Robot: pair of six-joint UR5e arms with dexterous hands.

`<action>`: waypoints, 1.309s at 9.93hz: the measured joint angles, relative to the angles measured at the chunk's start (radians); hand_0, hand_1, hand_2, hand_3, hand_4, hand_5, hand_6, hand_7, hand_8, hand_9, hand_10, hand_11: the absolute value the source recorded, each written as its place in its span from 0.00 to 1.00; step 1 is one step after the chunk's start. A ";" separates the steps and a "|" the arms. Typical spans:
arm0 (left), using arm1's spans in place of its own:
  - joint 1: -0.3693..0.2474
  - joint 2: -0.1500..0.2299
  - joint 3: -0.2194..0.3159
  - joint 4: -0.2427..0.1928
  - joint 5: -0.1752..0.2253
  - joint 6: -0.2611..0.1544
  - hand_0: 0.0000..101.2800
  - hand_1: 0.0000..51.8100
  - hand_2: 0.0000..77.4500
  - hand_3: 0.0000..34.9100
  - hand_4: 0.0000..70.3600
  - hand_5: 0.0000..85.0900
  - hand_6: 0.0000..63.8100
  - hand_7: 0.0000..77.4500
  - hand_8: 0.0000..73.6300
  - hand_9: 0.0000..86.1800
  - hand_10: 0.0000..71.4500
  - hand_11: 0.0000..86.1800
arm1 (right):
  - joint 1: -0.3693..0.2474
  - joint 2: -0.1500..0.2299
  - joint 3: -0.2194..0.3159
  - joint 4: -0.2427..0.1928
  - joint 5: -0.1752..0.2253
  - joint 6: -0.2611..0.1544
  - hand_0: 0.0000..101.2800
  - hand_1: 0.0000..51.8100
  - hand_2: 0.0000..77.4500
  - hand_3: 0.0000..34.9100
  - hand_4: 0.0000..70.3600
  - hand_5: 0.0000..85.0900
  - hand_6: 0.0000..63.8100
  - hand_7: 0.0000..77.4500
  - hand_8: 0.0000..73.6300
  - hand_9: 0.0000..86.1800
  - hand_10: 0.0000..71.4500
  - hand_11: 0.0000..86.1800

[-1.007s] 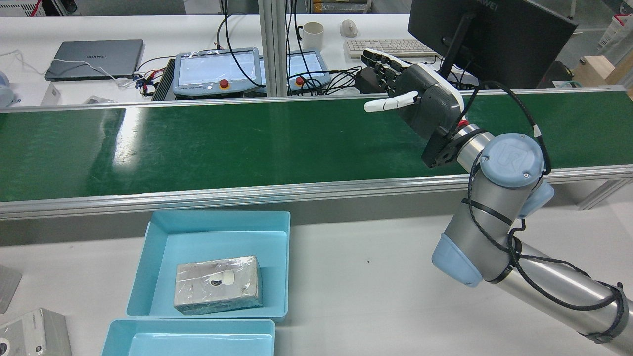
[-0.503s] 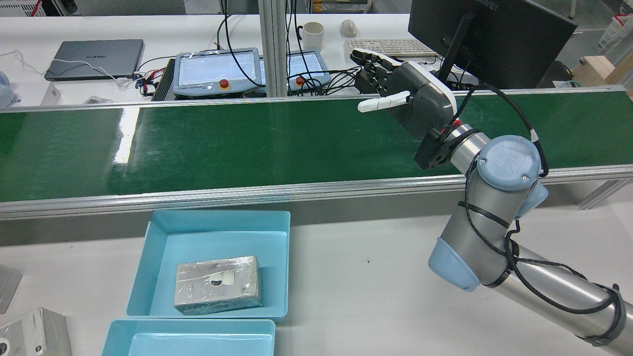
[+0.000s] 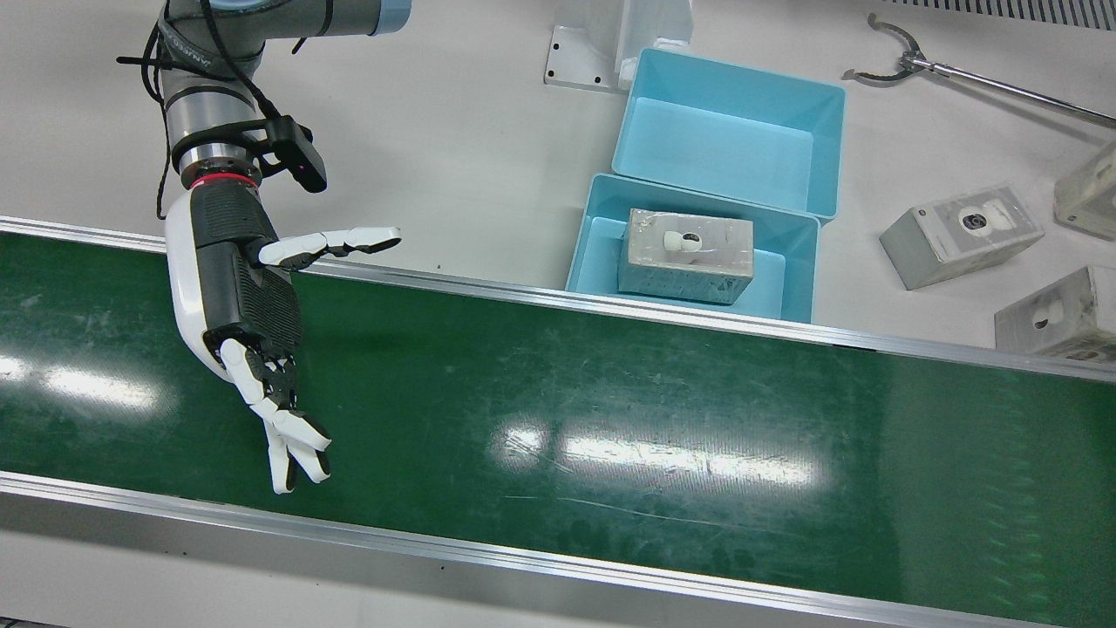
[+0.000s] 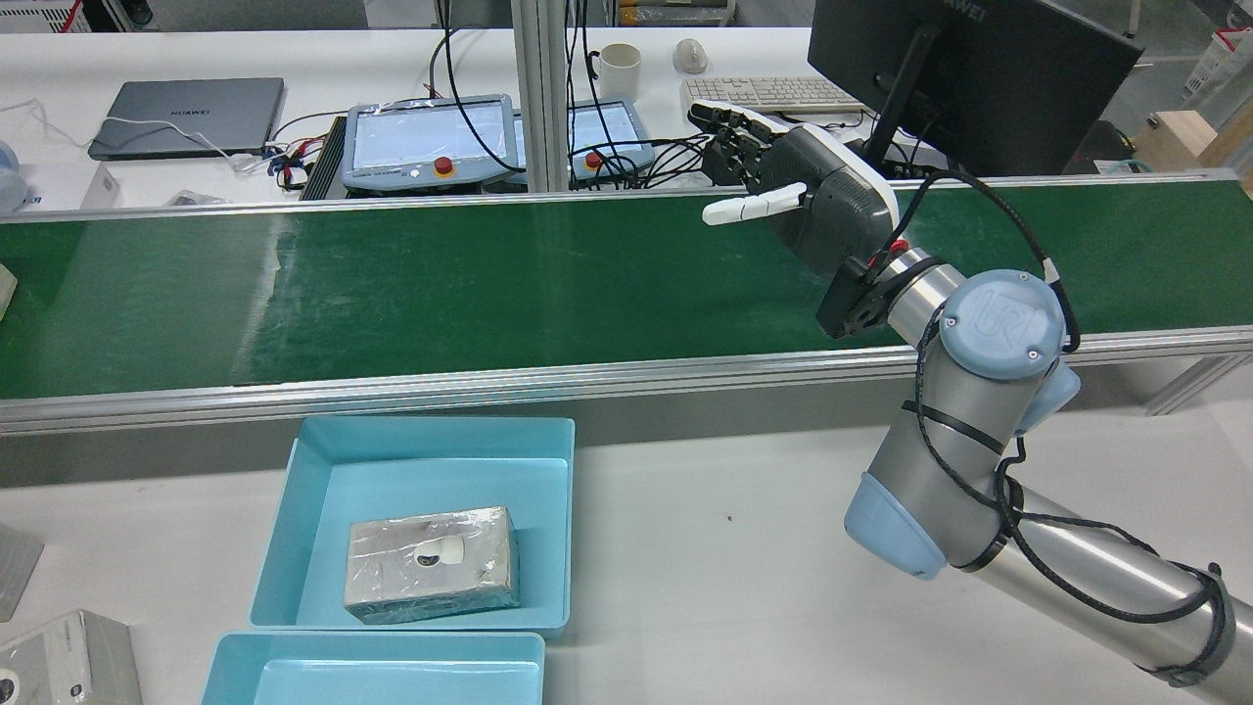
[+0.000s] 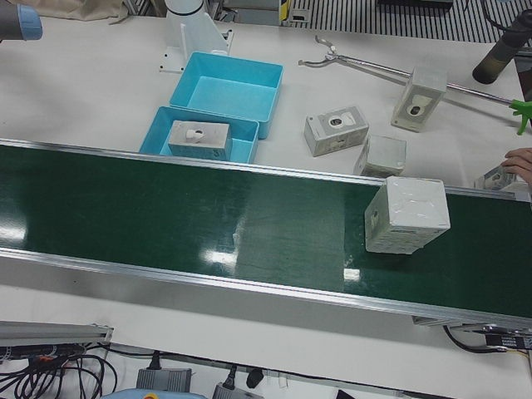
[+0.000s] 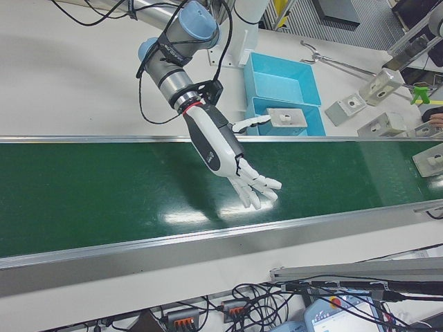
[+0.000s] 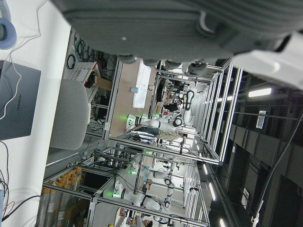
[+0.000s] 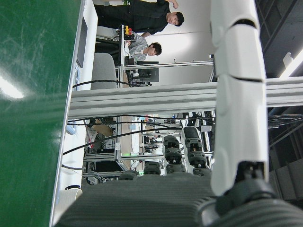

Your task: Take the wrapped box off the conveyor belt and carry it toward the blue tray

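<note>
Left-front view: wrapped box (image 5: 406,214) riding the conveyor belt (image 5: 166,208) at its far end, well apart from the blue tray (image 5: 158,137), which already holds another such box; film-wrapped, stiff-cornered, probably light and slippery, so best clasped across two opposite flat sides. Front view: right hand (image 3: 253,323) empty, fingers spread, poised over the belt. Rear view: same splayed hand; box only a sliver at the belt's left edge. Left hand view: only the hand's body visible, state impossible to tell.
</note>
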 joint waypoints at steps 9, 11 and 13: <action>0.000 0.000 0.000 0.000 0.000 0.000 0.00 0.00 0.01 0.00 0.00 0.01 0.01 0.01 0.01 0.00 0.01 0.01 | -0.006 -0.005 -0.010 0.000 0.001 0.000 0.49 0.35 0.16 0.00 0.15 0.21 0.06 0.06 0.01 0.04 0.00 0.01; 0.000 0.000 0.000 0.000 0.000 0.000 0.00 0.00 0.01 0.00 0.00 0.01 0.01 0.01 0.01 0.00 0.01 0.01 | -0.007 -0.006 -0.011 0.000 0.001 0.000 0.49 0.35 0.16 0.00 0.16 0.21 0.07 0.06 0.01 0.04 0.00 0.01; 0.000 0.000 0.000 0.000 0.000 0.000 0.00 0.00 0.01 0.00 0.00 0.01 0.01 0.01 0.01 0.01 0.01 0.01 | -0.008 -0.006 -0.013 0.000 0.002 0.000 0.49 0.35 0.16 0.00 0.16 0.21 0.07 0.06 0.01 0.04 0.00 0.01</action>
